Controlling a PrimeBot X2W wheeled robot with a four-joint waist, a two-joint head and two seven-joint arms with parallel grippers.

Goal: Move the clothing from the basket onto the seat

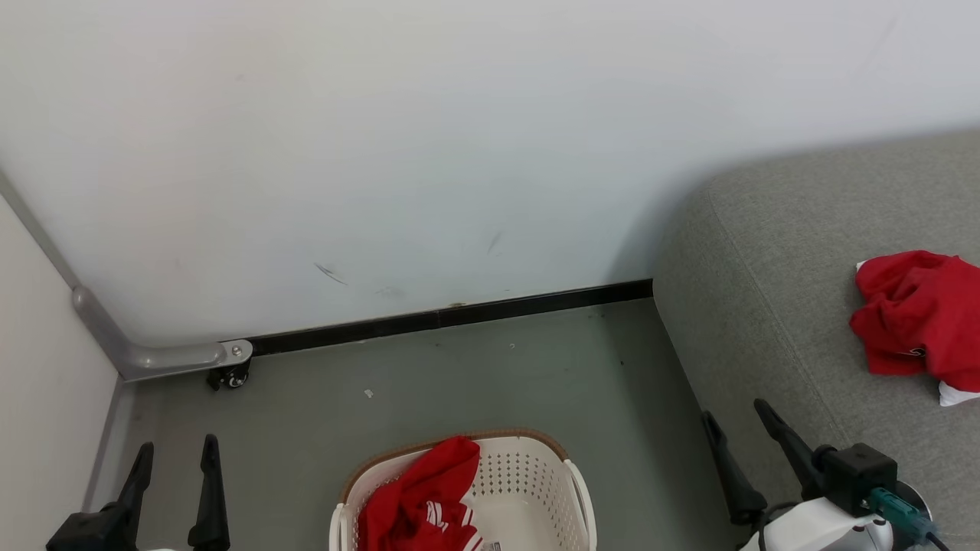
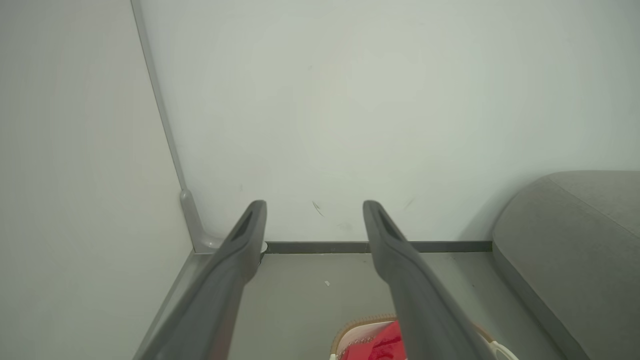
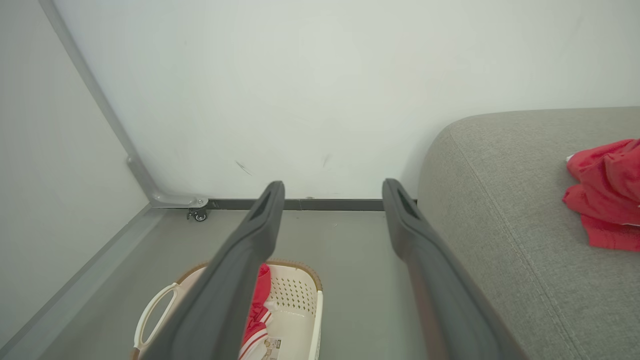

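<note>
Basket (image 1: 528, 471) is showing matt perforated plastic; clothing (image 1: 911, 310) is presenting soft creased cloth; seat (image 1: 766, 306) is showing coarse woven fabric.

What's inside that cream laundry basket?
Inside the cream perforated plastic basket lies a crumpled red garment with white stripes and a paper label. Whatever sits under the garment is hidden.

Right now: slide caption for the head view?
One garment on the seat, another in the basket; left gripper and right gripper open, empty.
</note>
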